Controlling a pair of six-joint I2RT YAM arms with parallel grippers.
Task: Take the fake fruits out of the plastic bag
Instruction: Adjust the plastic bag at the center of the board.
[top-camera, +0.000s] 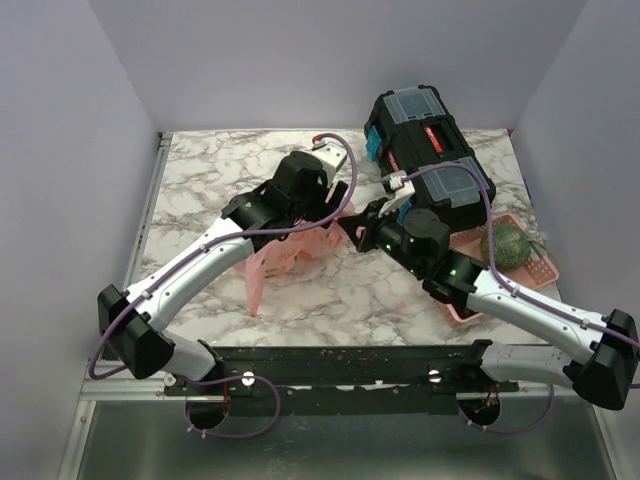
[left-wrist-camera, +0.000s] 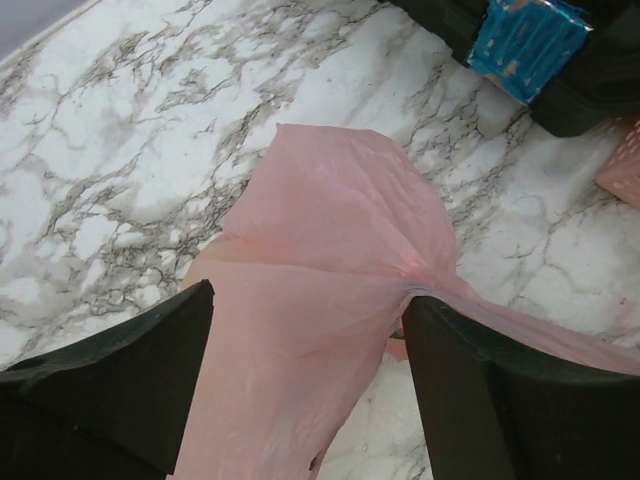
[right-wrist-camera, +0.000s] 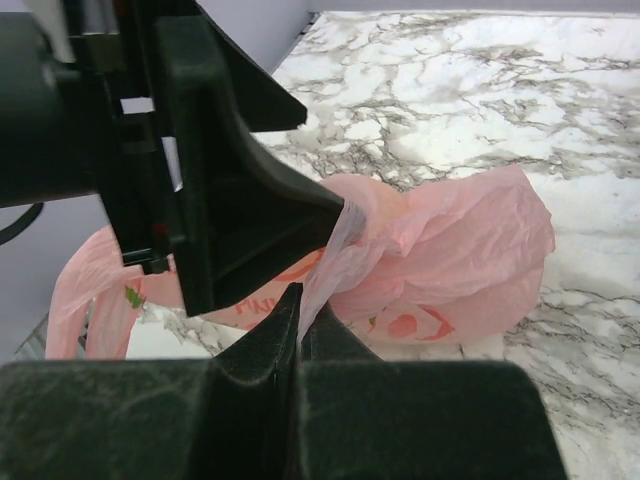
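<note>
R hand (right-wrist-camera: 299, 305) clamped on bag (right-wrist-camera: 450, 230) film at its 3 o'clock, pulling it taut off counter (top-camera: 330, 290). L hand (left-wrist-camera: 310, 320) fingers apart, straddling bag's 12 o'clock, prob to spread mouth. One fruit in basket, rest hidden, likely inside.

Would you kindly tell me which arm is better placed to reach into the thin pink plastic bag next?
Probably left: the left pincer is open over the thin pink plastic bag; the right pincer is shut on it.

Locate the plastic bag (right-wrist-camera: 450, 240): thin, translucent pink, crumpled, with red print. It lies mid-way across the marble table (top-camera: 200, 180), one fold drawn up taut, loop handles trailing nearward.
</note>
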